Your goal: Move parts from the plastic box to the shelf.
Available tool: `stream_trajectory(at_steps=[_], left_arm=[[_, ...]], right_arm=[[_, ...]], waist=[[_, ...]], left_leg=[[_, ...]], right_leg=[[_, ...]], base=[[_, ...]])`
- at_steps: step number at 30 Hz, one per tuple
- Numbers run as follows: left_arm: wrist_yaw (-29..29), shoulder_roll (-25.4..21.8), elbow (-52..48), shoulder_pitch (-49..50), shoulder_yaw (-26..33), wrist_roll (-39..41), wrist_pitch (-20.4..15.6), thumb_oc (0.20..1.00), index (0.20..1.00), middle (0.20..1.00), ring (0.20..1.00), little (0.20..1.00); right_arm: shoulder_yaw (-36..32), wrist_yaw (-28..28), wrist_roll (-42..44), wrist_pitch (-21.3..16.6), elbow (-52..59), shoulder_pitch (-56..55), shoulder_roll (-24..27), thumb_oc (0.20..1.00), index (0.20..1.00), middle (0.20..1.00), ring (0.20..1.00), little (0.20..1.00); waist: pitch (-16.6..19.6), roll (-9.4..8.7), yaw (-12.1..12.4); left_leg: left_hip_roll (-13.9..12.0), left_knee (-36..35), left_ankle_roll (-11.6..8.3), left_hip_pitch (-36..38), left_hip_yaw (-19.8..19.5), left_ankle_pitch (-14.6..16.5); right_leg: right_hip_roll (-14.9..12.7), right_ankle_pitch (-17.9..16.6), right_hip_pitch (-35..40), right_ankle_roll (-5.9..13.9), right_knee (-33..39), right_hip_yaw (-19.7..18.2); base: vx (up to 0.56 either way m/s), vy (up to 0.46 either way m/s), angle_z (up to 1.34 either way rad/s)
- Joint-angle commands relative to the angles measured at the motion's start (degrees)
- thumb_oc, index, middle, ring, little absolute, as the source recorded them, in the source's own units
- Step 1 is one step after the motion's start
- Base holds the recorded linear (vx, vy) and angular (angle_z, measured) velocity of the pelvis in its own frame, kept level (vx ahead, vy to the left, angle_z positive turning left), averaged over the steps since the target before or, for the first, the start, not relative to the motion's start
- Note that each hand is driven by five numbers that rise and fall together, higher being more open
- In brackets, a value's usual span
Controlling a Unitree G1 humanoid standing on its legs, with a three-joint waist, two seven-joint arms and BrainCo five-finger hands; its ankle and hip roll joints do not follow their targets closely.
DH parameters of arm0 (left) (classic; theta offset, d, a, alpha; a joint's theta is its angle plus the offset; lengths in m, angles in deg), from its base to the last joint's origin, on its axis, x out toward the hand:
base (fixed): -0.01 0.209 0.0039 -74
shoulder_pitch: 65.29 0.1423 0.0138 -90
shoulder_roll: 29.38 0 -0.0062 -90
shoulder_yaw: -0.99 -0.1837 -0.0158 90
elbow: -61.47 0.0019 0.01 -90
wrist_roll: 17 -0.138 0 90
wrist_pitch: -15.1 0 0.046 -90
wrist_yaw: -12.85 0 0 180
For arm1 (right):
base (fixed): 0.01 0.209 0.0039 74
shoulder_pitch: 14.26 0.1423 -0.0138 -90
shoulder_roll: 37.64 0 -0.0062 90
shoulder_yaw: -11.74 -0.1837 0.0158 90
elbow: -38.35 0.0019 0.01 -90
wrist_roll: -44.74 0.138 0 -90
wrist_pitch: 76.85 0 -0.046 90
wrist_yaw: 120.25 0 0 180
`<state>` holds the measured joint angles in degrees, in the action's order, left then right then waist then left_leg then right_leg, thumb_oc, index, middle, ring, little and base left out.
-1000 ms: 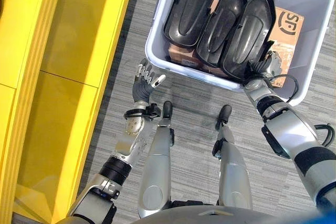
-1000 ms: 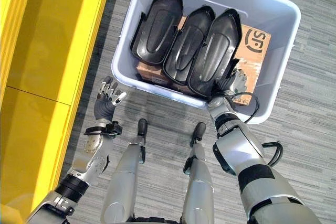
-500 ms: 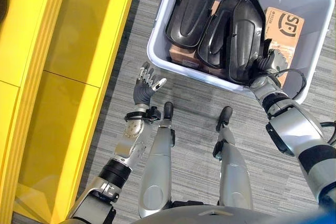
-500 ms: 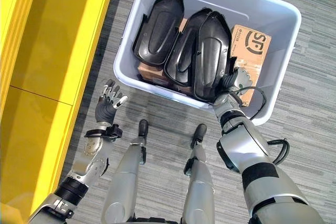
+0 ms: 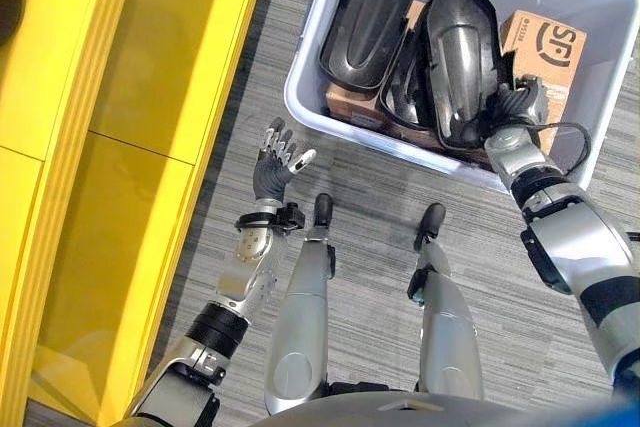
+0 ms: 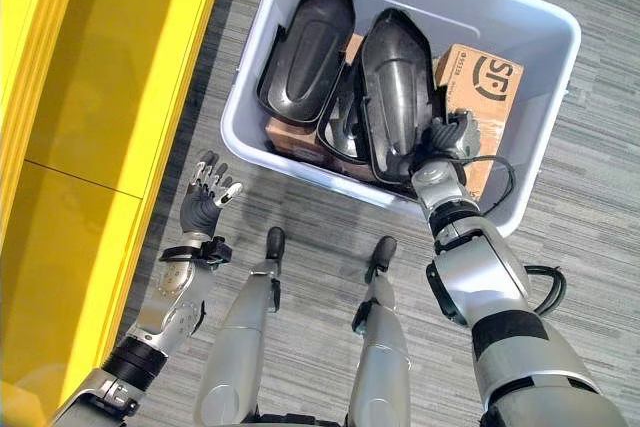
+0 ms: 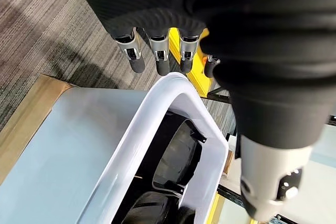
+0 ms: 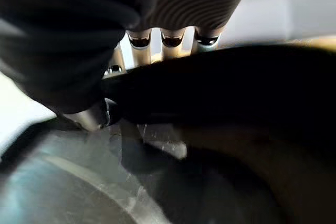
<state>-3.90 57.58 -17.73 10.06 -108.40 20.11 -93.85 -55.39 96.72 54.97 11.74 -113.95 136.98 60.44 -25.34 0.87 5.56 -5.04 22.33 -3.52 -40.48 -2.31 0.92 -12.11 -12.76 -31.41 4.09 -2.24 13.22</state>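
Three black shell-shaped parts stand in the pale plastic box (image 5: 300, 97). My right hand (image 5: 512, 112) is shut on the near edge of the right-hand part (image 5: 460, 47), which is raised and leans over the middle part (image 5: 400, 102). The left part (image 5: 368, 17) rests on brown cartons. In the right wrist view my fingers (image 8: 170, 39) and thumb pinch that black part's rim (image 8: 226, 87). My left hand (image 5: 275, 162) hangs open over the carpet beside the box's near left corner, its fingers (image 7: 157, 61) just short of the box rim (image 7: 157, 124).
The yellow shelf (image 5: 120, 97) runs along the left side, with a strip of grey carpet between it and the box. A printed cardboard carton (image 5: 545, 42) lies in the box's right end, beside my right hand.
My right hand has lifted the right-hand black part and swung it left, over the middle part. The left hand has barely moved.
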Motion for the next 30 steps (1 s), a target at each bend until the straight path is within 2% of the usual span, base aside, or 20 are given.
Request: stream_trajectory(at_steps=[1,2,10,11,20,21,23,30], left_arm=[[-1.3,-3.2,-5.5,0.6,1.3,-0.9,-2.1,1.000,1.000,1.000,1.000,1.000],[-1.3,-2.8,-5.1,0.9,1.8,-0.6,-1.9,1.000,1.000,1.000,1.000,1.000],[-0.9,-2.5,-4.7,2.9,3.4,-0.9,-1.3,1.000,1.000,1.000,1.000,1.000],[-0.2,-2.4,-4.6,3.9,3.6,-1.0,-1.0,1.000,1.000,1.000,1.000,1.000],[2.4,-2.4,-4.6,8.0,5.7,-1.5,-0.3,1.000,1.000,1.000,1.000,1.000],[3.6,-2.2,-4.3,9.9,6.6,-1.5,0.1,1.000,1.000,1.000,1.000,1.000],[4.6,-2.0,-4.1,11.1,7.1,-1.6,0.3,1.000,1.000,1.000,1.000,1.000],[6.6,-1.2,-3.5,14.3,8.4,-1.5,0.8,1.000,1.000,1.000,1.000,1.000]], right_arm=[[-1.3,2.1,-2.0,-5.2,10.2,2.6,1.6,0.200,0.200,0.200,0.200,0.200],[-3.3,2.3,-2.3,-6.0,17.4,-0.9,2.8,0.200,0.200,0.200,0.200,0.200],[-9.7,1.8,-4.8,-8.2,35.5,-13.2,3.6,0.200,0.200,0.200,0.200,0.200],[-11.8,1.0,-5.8,-8.8,40.5,-17.6,3.7,0.200,0.200,0.200,0.200,0.200],[-16.3,-2.7,-8.8,-10.2,52.3,-30.8,3.5,0.200,0.200,0.200,0.200,0.200],[-17.5,-5.1,-8.7,-10.9,55.0,-35.7,3.5,0.200,0.200,0.200,0.200,0.200],[-17.9,-6.8,-8.6,-10.9,56.7,-38.7,3.4,0.200,0.200,0.200,0.200,0.200],[-17.8,-10.9,-9.4,-11.1,58.8,-43.3,2.9,0.200,0.200,0.200,0.200,0.200]], waist=[[-3.9,-1.10,0.6],[-3.8,-1.48,-0.2],[-2.6,-1.88,-1.8],[-1.7,-1.89,-2.6],[1.6,-1.81,-3.8],[2.8,-1.71,-4.1],[3.4,-1.57,-4.2],[4.9,-1.07,-4.0]], left_leg=[[0.9,-8.6,0.33,7.0,0.6,-2.1],[0.6,-8.9,0.25,7.4,0.7,-2.2],[0.0,-10.5,0.00,9.8,0.7,-3.0],[-0.3,-11.6,-0.23,11.2,1.0,-3.5],[-1.7,-14.9,-1.27,17.0,1.5,-5.6],[-2.6,-15.4,-1.67,19.3,1.3,-5.8],[-3.4,-15.7,-1.92,21.3,1.4,-5.9],[-5.8,-16.4,-2.27,26.5,1.4,-6.0]], right_leg=[[-3.6,9.3,4.7,4.62,-10.8,-4.4],[-3.4,9.3,4.8,4.51,-10.7,-4.6],[-3.2,9.5,6.3,4.39,-10.3,-5.0],[-3.2,9.5,7.5,4.47,-9.5,-5.0],[-2.8,9.4,12.1,4.70,-7.6,-4.8],[-2.4,10.2,13.9,4.63,-7.8,-4.8],[-2.1,11.1,15.1,4.46,-8.5,-4.6],[-0.2,13.5,18.1,3.60,-10.5,-5.0]], base=[[-0.04,-0.017,-0.02],[0.00,0.000,0.00],[-0.01,-0.014,-0.01],[0.00,-0.024,-0.06],[0.02,-0.048,-0.05],[0.03,-0.069,-0.04],[0.03,-0.076,-0.03],[0.01,-0.085,-0.06]])
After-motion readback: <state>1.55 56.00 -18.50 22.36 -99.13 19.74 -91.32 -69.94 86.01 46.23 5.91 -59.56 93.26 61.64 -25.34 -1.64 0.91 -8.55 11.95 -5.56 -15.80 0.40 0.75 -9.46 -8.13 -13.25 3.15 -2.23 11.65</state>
